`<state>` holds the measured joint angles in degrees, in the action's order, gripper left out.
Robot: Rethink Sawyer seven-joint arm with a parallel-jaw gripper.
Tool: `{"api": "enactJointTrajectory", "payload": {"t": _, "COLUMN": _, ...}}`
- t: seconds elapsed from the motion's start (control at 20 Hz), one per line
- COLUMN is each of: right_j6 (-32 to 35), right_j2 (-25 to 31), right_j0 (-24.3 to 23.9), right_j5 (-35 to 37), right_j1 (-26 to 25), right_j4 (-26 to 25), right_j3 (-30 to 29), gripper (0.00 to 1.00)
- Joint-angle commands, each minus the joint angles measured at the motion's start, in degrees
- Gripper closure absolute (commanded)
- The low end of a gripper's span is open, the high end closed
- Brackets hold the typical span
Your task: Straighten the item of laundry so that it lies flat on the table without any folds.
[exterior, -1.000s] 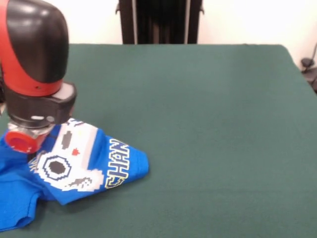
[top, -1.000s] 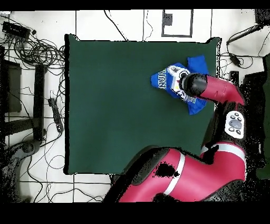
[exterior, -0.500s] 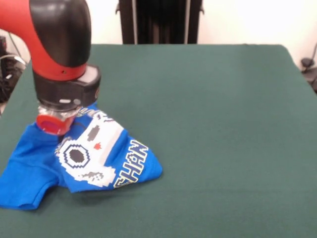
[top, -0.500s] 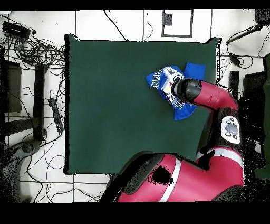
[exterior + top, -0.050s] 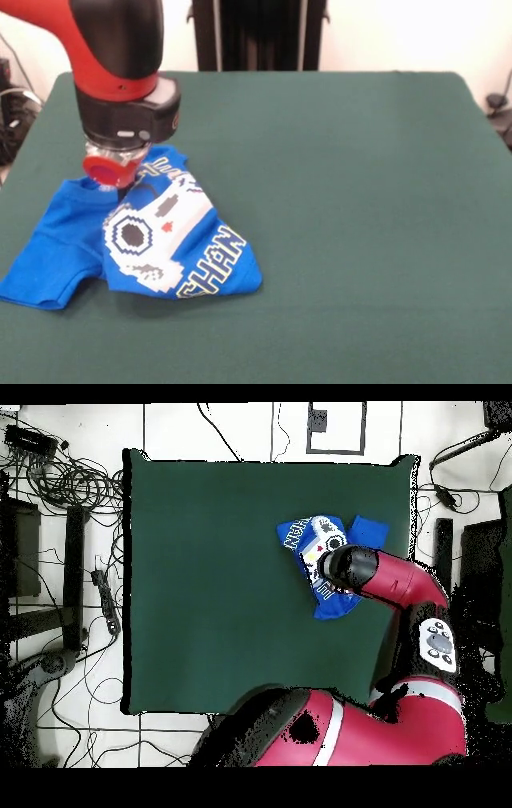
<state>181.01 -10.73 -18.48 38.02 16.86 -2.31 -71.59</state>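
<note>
The item of laundry (image 5: 172,244), a bright blue T-shirt with its white pixel print and yellow lettering facing up, lies crumpled near the left edge of the green table (image 5: 360,200). One sleeve trails toward the front left corner. The cloth rises in a peak to my gripper (image 5: 122,189), which hangs under the red and black wrist and is shut on the shirt's upper part. In the overhead view the arm's wrist covers the gripper and the middle of the shirt (image 5: 303,535). The shirt sits in the left half of the table (image 5: 210,584).
The table's left edge (image 5: 36,128) runs close beside the shirt. A black stand (image 5: 260,36) rises behind the far edge. In the overhead view, cables and stands (image 5: 60,544) lie on the floor left of the table.
The gripper has moved right and farther from the front camera, dragging the shirt with it away from the left edge. The shirt's trailing sleeve has spread out behind it.
</note>
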Motion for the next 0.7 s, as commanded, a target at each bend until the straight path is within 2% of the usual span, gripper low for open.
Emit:
{"api": "enactJointTrajectory", "payload": {"t": 0.05, "right_j6": 0.06, "right_j2": 4.18, "right_j0": 2.88, "right_j5": 8.28, "right_j1": 4.32, "right_j4": 2.73, "right_j3": -10.54, "gripper": 1.0}}
{"api": "enactJointTrajectory", "payload": {"t": 0.4, "right_j6": -1.45, "right_j2": 4.14, "right_j0": 2.83, "right_j5": 12.66, "right_j1": 12.91, "right_j4": 3.58, "right_j3": -17.9, "gripper": 1.0}}
{"api": "enactJointTrajectory", "payload": {"t": 0.55, "right_j6": -1.89, "right_j2": 3.92, "right_j0": 2.77, "right_j5": 13.54, "right_j1": 14.96, "right_j4": 3.27, "right_j3": -19.72, "gripper": 1.0}}
{"api": "enactJointTrajectory", "payload": {"t": 0.7, "right_j6": -3.42, "right_j2": 3.63, "right_j0": 2.01, "right_j5": 15.23, "right_j1": 14.3, "right_j4": 1.56, "right_j3": -16.87, "gripper": 1.0}}
